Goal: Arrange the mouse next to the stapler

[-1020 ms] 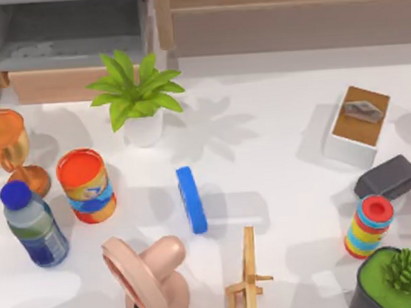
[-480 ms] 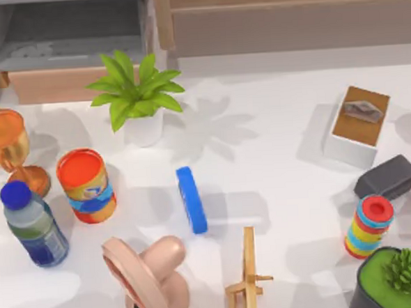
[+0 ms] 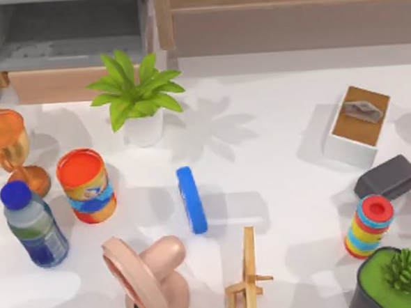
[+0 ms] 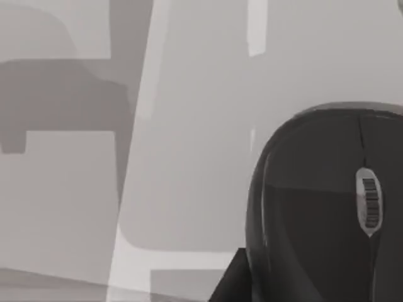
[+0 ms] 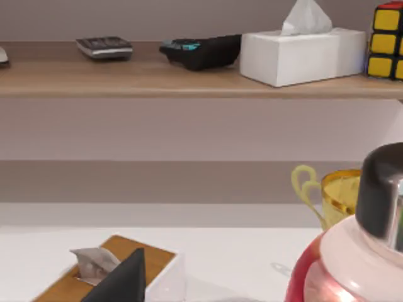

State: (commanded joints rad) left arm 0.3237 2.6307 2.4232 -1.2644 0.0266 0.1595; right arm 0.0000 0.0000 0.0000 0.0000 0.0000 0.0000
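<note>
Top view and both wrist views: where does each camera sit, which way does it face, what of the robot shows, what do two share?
Top view: above the table, looking down at a slant.
Left wrist view: on the left arm, close over a black mouse; dark wedge, perhaps the left gripper.
Right wrist view: low, facing level toward a shelf; dark wedge, perhaps the right gripper.
Shared: the wood-topped tissue box, top and right wrist views.
</note>
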